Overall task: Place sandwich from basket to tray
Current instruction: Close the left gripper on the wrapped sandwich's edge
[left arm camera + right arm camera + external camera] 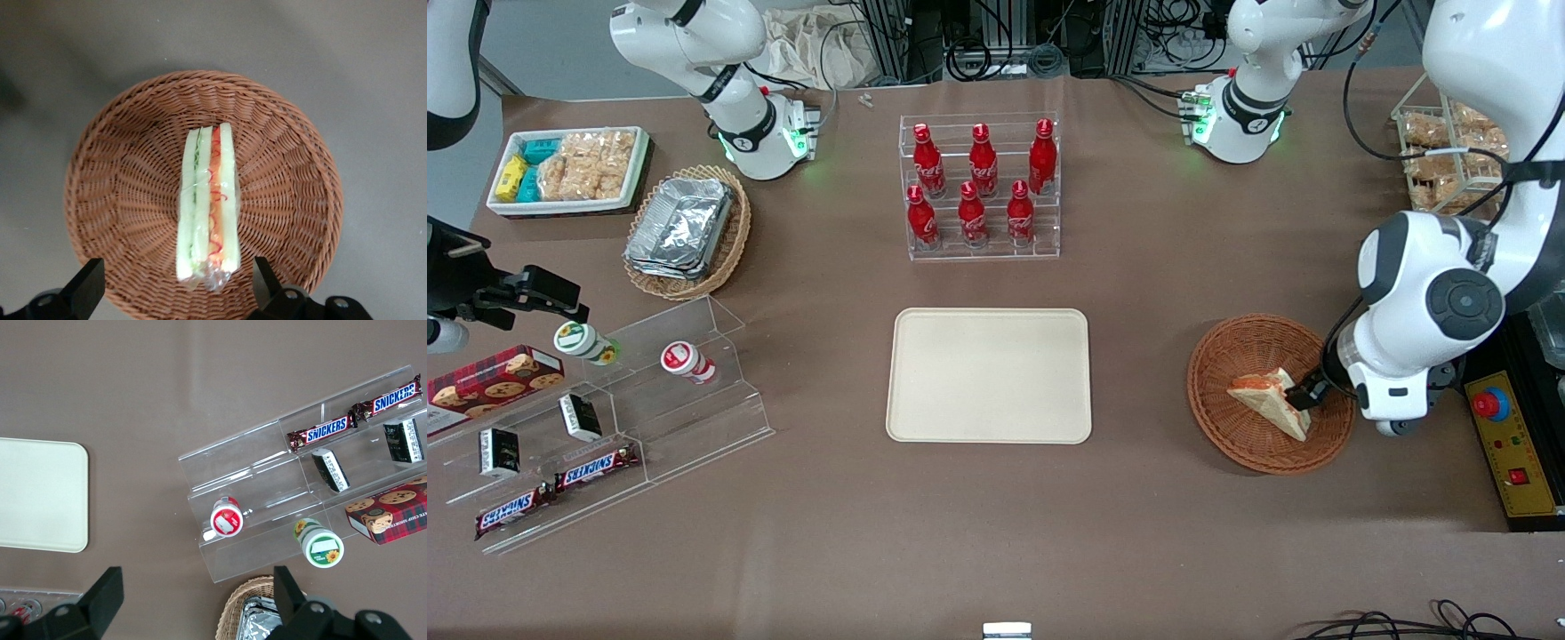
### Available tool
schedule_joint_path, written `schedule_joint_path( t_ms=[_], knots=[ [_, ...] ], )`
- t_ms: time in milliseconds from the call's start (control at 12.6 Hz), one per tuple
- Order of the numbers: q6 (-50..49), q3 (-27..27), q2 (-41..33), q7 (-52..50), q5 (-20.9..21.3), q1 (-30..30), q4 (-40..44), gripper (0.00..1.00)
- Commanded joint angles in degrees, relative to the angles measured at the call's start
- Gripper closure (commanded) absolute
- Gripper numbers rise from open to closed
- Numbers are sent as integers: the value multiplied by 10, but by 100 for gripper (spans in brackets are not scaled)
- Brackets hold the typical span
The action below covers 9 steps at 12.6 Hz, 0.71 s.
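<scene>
The sandwich (1267, 400) is a wrapped triangular wedge of pale bread with red and green filling, lying in the round reddish-brown wicker basket (1214, 378) toward the working arm's end of the table. My gripper (1305, 396) hangs high over the basket at one end of the wedge. In the left wrist view the sandwich (208, 200) stands on edge on the basket's (120, 167) weave. The gripper (177, 293) is open, its two black fingers (85, 290) well apart on either side of the wedge's end and touching nothing. The cream tray (989, 373) lies bare mid-table.
A clear rack of red bottles (980, 187) stands farther from the front camera than the tray. A yellow control box with a red button (1507, 444) sits beside the basket. Toward the parked arm's end are a tan basket of foil trays (685, 231) and an acrylic snack stand (605, 418).
</scene>
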Motion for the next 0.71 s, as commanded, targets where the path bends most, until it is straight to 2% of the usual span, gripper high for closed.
schedule_joint_path(
  t_ms=[0, 634],
  knots=[
    [25, -3, 25, -66, 20, -3, 14, 0],
    [34, -2, 62, -85, 20, -9, 10, 0]
  ],
)
